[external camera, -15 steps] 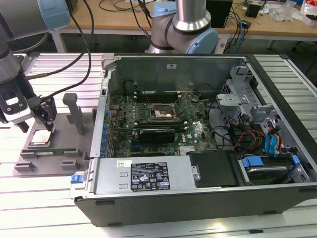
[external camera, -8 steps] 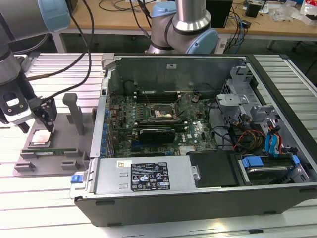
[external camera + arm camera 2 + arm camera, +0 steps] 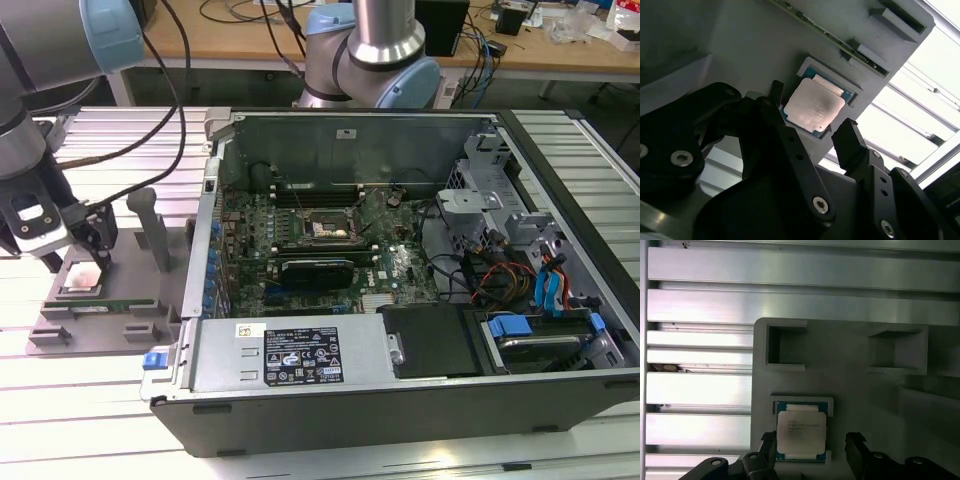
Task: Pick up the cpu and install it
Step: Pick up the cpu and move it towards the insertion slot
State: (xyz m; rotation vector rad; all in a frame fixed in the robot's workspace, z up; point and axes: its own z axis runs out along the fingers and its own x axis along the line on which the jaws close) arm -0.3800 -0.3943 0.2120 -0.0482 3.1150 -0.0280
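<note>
hovering low over the grey holder block [image 3: 840,385], the gripper [image 3: 812,114] has its fingers [image 3: 850,137] spread, one on each side of the cpu [image 3: 814,106]. as far as i can tell neither touches it. nothing is pinched.

the cpu lies flat, silver top up, in a shallow square pocket [image 3: 802,401] near one edge of the holder block. in the exterior view a long green memory stick [image 3: 100,305] lies in a slot of the same block, just beside the pocket.

risks as i judge them:
- the pocket walls hug the chip closely, so a fingertip set slightly off could land on the wall and not on the chip's thin pale edge. the jaws would then close on plastic, or tip the chip up on one corner.
- the grip faces are narrow and the chip thin and smooth. a shallow or skewed hold could let it rotate or slip out.
- a tilted chip would meet the socket [image 3: 322,228] crooked. the socket sits inside the computer case [image 3: 400,300], well apart from the holder block on the exterior view's right.
</note>
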